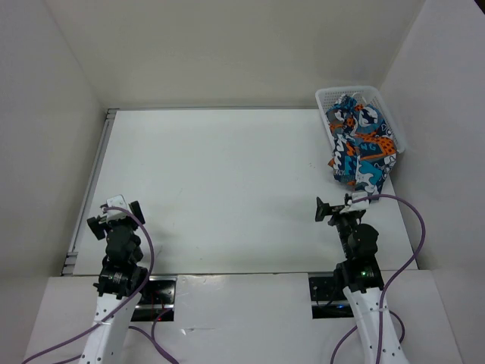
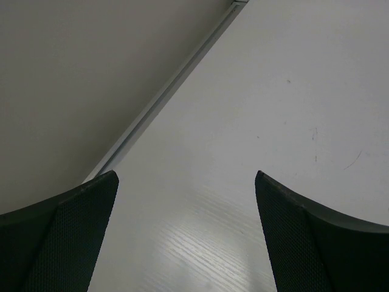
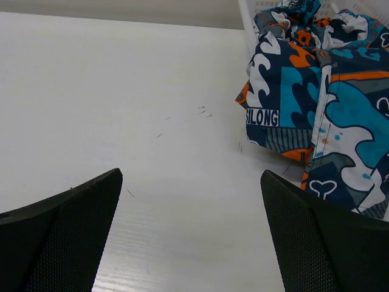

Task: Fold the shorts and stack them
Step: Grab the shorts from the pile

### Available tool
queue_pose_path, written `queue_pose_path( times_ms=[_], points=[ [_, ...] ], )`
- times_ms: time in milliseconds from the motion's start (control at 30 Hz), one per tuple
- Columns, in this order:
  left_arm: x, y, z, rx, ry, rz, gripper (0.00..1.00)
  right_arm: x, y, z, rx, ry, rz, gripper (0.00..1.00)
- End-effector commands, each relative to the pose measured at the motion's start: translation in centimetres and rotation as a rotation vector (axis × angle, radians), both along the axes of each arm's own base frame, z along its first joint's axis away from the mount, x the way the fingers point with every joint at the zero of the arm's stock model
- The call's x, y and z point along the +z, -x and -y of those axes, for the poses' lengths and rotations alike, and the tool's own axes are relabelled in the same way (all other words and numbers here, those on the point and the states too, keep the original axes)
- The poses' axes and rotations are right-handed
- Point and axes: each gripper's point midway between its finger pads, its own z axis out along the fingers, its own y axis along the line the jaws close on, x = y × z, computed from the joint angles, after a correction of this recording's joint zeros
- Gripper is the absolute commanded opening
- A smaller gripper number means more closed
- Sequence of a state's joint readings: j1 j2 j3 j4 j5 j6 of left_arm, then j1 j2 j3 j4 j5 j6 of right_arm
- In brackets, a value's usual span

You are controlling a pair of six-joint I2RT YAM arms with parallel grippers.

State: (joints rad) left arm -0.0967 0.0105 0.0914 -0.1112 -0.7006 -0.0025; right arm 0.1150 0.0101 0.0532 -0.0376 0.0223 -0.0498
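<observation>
The shorts (image 1: 358, 145), printed in teal, orange, white and dark blue, lie bunched in a white mesh basket (image 1: 391, 120) at the far right and spill over its near rim onto the table. They also show in the right wrist view (image 3: 322, 103) at the upper right. My right gripper (image 1: 338, 206) is open and empty, a little in front of the spilled fabric; its open jaws show in the right wrist view (image 3: 191, 225). My left gripper (image 1: 115, 214) is open and empty near the table's left front; its jaws (image 2: 185, 228) stand wide over bare table.
The white table (image 1: 220, 182) is boxed by white walls at the left, back and right. A metal rail (image 1: 91, 182) runs along its left edge, also seen in the left wrist view (image 2: 164, 97). The basket stands against the right wall.
</observation>
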Motion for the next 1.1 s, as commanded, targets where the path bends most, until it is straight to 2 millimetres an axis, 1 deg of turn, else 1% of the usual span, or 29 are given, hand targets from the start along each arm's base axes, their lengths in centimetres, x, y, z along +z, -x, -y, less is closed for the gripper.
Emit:
queue_pose_path(
  times_ms=[0, 67, 100, 133, 233, 300, 333, 367, 400, 433, 467, 500, 533, 567, 600, 633, 667, 700, 733, 767, 800, 833, 867, 933, 967, 1000, 1033, 1067],
  points=[
    [0.3, 0.0, -0.3, 0.019, 0.000, 0.029, 1.00, -1.3, -0.2, 0.0, -0.002, 0.006, -0.005, 0.99],
    [0.3, 0.0, -0.3, 0.019, 0.000, 0.029, 1.00, -1.3, -0.2, 0.0, -0.002, 0.006, -0.005, 0.99],
    [0.7, 0.0, -0.3, 0.019, 0.001, 0.038, 1.00, -1.3, -0.2, 0.0, -0.002, 0.006, -0.005, 0.99],
    [0.7, 0.0, -0.3, 0.019, 0.001, 0.038, 1.00, -1.3, -0.2, 0.0, -0.002, 0.006, -0.005, 0.99],
    [1.8, -0.1, -0.4, 0.030, 0.006, 0.091, 1.00, -1.3, -0.2, 0.0, -0.002, 0.006, -0.005, 0.99],
    [3.9, -0.6, -0.2, 0.016, 0.016, 0.190, 1.00, -1.3, -0.2, 0.0, -0.002, 0.006, -0.005, 0.99],
    [4.7, -0.7, 0.1, -0.004, 0.018, 0.212, 1.00, -1.3, -0.1, -0.8, 0.040, 0.006, -0.005, 0.99],
    [5.2, -1.1, 0.6, -0.039, 0.019, 0.236, 1.00, -0.6, -0.2, -1.3, 0.101, 0.141, 0.039, 0.99],
    [6.5, -1.3, 1.2, -0.080, 0.020, 0.273, 1.00, 0.3, -0.1, -2.4, 0.180, 0.238, 0.099, 0.99],
    [7.6, -1.8, 2.2, -0.142, 0.019, 0.318, 1.00, 1.5, 0.2, -3.4, 0.235, 0.262, 0.147, 0.99],
    [9.9, -2.4, 4.3, -0.273, 0.006, 0.404, 1.00, 2.2, 0.1, -3.3, 0.230, 0.292, 0.179, 0.99],
    [10.6, -2.5, 5.1, -0.323, -0.001, 0.429, 1.00, 4.3, 0.3, -3.3, 0.231, 0.304, 0.230, 0.99],
    [10.9, -2.6, 5.7, -0.356, -0.006, 0.438, 1.00, 4.3, 0.7, -4.0, 0.290, 0.428, 0.250, 0.99],
    [11.9, -2.6, 7.0, -0.437, -0.018, 0.447, 1.00, 4.1, 1.4, -5.9, 0.447, 0.839, 0.375, 0.99],
    [12.3, -2.5, 7.9, -0.485, -0.024, 0.442, 1.00, 3.6, 1.8, -6.0, 0.490, 0.997, 0.387, 0.99],
    [11.9, -2.6, 8.6, -0.527, -0.023, 0.400, 1.00, 2.0, 1.8, -5.7, 0.515, 1.057, 0.340, 0.99],
    [12.0, -2.5, 9.4, -0.573, -0.024, 0.379, 1.00, 2.3, 1.2, -4.4, 0.433, 1.063, 0.305, 0.99],
    [13.9, -1.7, 9.6, -0.587, -0.030, 0.399, 1.00, 3.2, 1.0, -3.6, 0.369, 0.996, 0.285, 0.99],
    [12.9, -1.5, 10.0, -0.612, -0.018, 0.332, 1.00, 4.8, 0.6, -2.6, 0.286, 0.978, 0.308, 0.99],
    [12.9, -1.3, 10.3, -0.634, -0.014, 0.305, 1.00, 6.3, 0.4, -0.8, 0.165, 0.956, 0.294, 0.99],
    [14.2, -0.7, 10.1, -0.625, -0.017, 0.320, 1.00, 7.4, 0.5, -0.2, 0.118, 0.923, 0.303, 0.99],
    [14.1, -0.5, 9.8, -0.610, -0.012, 0.304, 1.00, 7.8, 0.7, 0.2, 0.103, 0.932, 0.289, 0.99],
    [14.3, -0.3, 9.3, -0.581, -0.010, 0.305, 1.00, 9.8, 1.4, 0.3, 0.090, 0.946, 0.314, 0.99],
    [14.7, -0.3, 9.1, -0.570, -0.006, 0.289, 1.00, 10.8, 1.8, 0.3, 0.100, 0.936, 0.296, 0.99],
    [14.7, -0.4, 8.9, -0.559, -0.003, 0.278, 1.00, 11.4, 1.6, 0.3, 0.114, 0.925, 0.268, 0.99],
    [14.4, -0.8, 9.1, -0.568, 0.003, 0.243, 1.00, 11.7, 1.4, 0.6, 0.100, 0.898, 0.241, 0.99],
    [14.7, -1.0, 9.1, -0.568, 0.005, 0.234, 1.00, 11.8, 1.0, 0.7, 0.098, 0.870, 0.212, 0.99],
    [15.2, -1.7, 9.5, -0.586, 0.013, 0.192, 1.00, 13.0, -0.2, 0.8, 0.092, 0.831, 0.177, 0.99]
  ],
)
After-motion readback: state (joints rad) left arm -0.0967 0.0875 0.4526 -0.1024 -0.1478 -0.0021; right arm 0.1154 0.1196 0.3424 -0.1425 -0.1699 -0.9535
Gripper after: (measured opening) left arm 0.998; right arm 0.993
